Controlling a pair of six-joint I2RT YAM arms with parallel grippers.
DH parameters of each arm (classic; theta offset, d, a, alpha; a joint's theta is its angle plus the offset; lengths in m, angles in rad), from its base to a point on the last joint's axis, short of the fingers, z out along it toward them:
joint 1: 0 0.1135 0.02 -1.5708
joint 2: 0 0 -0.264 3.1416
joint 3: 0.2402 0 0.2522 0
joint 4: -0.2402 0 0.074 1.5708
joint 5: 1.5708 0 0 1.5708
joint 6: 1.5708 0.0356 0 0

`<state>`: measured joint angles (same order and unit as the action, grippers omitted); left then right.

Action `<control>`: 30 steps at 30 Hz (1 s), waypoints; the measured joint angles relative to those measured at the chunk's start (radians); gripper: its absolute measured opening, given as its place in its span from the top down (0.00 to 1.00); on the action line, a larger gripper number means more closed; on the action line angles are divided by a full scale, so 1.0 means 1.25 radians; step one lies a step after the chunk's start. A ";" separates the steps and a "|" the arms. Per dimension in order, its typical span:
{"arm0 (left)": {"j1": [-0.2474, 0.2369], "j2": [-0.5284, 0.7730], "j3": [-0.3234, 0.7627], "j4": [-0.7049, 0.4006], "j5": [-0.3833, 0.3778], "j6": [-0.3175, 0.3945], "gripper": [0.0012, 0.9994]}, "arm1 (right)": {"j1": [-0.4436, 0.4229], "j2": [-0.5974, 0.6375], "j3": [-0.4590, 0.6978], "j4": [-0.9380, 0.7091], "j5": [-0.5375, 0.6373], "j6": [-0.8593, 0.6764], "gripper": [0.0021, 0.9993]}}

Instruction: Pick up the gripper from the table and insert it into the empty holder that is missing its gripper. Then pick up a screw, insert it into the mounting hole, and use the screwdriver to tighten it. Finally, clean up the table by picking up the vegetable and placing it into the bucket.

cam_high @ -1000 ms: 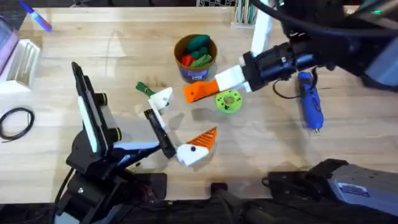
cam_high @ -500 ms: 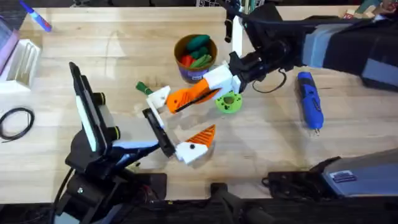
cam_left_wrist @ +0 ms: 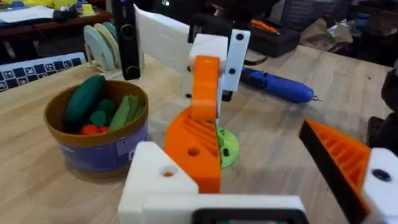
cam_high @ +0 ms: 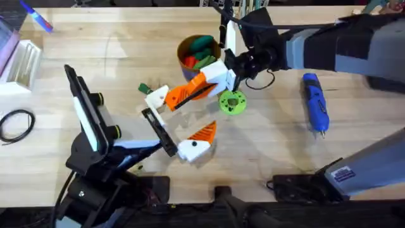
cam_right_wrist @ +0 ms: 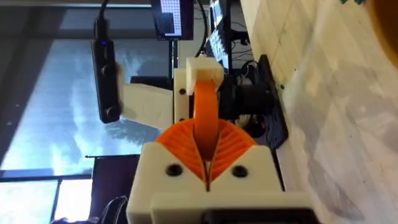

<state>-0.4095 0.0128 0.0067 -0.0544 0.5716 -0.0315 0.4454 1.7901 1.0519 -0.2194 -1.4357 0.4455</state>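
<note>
Stage: step one of the task, insertion in progress, not confirmed finished.

Noted right gripper (cam_high: 207, 82) reaching across the middle, pads pressed together on the gripper (cam_high: 179, 95), the orange fingertip. Found its free end touching the empty white holder (cam_high: 157, 97) of the left gripper (cam_high: 183, 114), at about 10 o'clock from the lime-green disc (cam_high: 232, 102). Cannot tell whether seated in the holder or merely laid against it. Recorded left gripper spread wide apart, gripping nothing, its other finger already fitted with an orange pad.

Remaining, judged from the layout:
- Seat the fingertip fully, then let go.
- Find a screw; none made out on the table (cam_high: 114, 57).
- Fetch the screwdriver (cam_high: 315, 102), lying untouched at 3 o'clock, well apart from both arms.
- Move the vegetable (cam_high: 143, 87), lying on the wood at 9 o'clock of the holder, into the bucket (cam_high: 198, 58) at 12 o'clock, already loaded with toy produce.

Compared with half a second back: fingertip carried further toward 9 o'clock and still up against the holder, as it already was then. Compared with a full second back: right gripper come over from beside the disc. Screwdriver, disc, bucket and vegetable unmoved.
</note>
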 joint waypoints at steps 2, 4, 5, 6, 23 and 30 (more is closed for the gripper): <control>0.000 0.000 0.000 0.000 0.000 0.000 0.01 | 0.001 0.000 0.000 0.018 0.005 0.025 0.99; 0.000 0.000 0.000 0.000 -0.002 -0.002 0.01 | 0.002 0.000 0.000 0.032 0.014 0.046 0.99; 0.001 0.000 0.000 0.000 -0.004 -0.003 0.01 | 0.004 0.000 0.000 0.037 0.018 0.053 0.99; 0.002 0.000 0.000 0.000 -0.008 -0.004 0.01 | 0.007 0.000 0.000 0.040 0.022 0.060 0.99; 0.023 0.000 0.000 -0.001 -0.106 -0.023 0.01 | 0.061 -0.001 0.000 0.197 0.103 0.105 0.99; 0.024 0.000 0.000 0.001 -0.111 -0.024 0.01 | 0.063 -0.001 0.000 0.201 0.106 0.152 0.99</control>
<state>-0.3798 0.0132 0.0063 -0.0536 0.4324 -0.0609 0.5243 1.7893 1.0519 0.0315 -1.3026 0.6355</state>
